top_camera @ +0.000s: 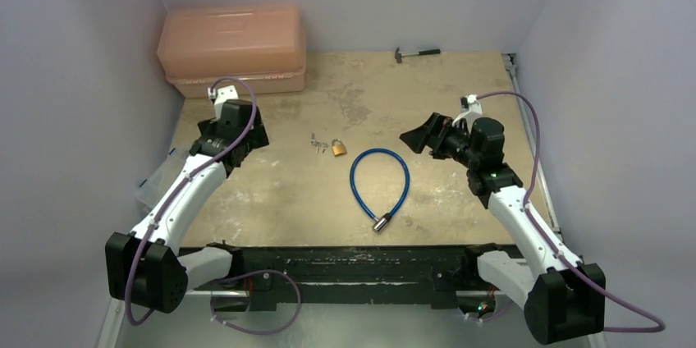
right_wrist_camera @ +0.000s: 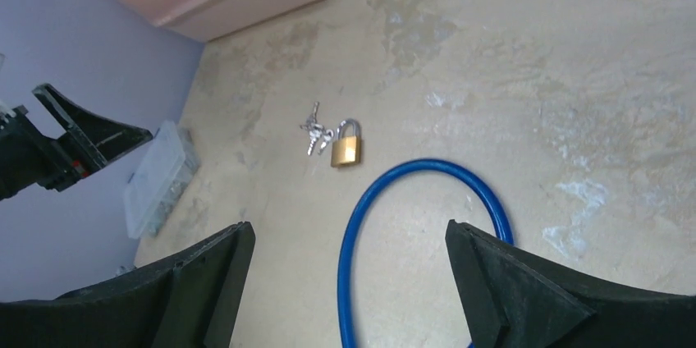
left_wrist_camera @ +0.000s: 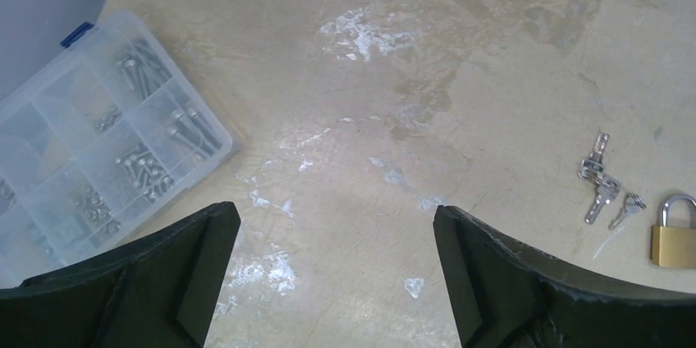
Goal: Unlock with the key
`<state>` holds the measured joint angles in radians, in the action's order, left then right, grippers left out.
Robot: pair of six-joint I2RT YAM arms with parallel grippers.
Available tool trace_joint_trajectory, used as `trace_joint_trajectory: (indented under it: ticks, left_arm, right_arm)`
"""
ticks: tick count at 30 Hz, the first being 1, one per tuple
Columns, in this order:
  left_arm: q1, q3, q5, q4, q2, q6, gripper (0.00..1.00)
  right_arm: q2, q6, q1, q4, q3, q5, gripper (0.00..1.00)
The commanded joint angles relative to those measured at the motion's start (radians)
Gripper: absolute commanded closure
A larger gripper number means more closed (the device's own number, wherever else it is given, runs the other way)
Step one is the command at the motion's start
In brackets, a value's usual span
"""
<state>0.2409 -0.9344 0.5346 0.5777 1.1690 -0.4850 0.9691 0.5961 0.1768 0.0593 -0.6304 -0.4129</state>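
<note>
left hand [left_wrist_camera: 332,212] spread wide; key [left_wrist_camera: 603,180] beside padlock [left_wrist_camera: 675,237], far from table [left_wrist_camera: 410,77] edges.

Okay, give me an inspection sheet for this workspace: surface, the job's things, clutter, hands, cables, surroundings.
Surface: beige tabletop, stained, with white scuff patches.
Job's things: key bunch lying flat beside the brass padlock, not inserted.
Clutter: blue cable looped near the padlock; pink box at back left; clear parts organiser at the left edge; hammer at the back.
Hands: left hand and right hand both open, empty, above the table.
Cables: purple cables, one running along each arm.
Surroundings: pale walls on three sides.
</note>
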Motion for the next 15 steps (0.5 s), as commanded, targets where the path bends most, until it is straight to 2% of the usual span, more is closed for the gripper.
trace_joint_trajectory:
  ticks: [1, 10, 15]
  left_arm:
    - [-0.003, 0.015, -0.122, -0.103, -0.002, 0.093, 0.01]
    - [-0.001, 0.036, -0.346, -0.190, -0.012, 0.169, 0.01]
    - [0.007, 0.038, -0.422, -0.211, 0.004, 0.168, 0.07]
  right_arm:
    - [0.017, -0.023, 0.002, -0.103, -0.085, 0.030, 0.01]
    - [0.061, -0.125, 0.039, -0.236, -0.173, 0.128, 0.01]
    - [0.082, -0.155, 0.115, -0.290, -0.251, 0.212, 0.01]
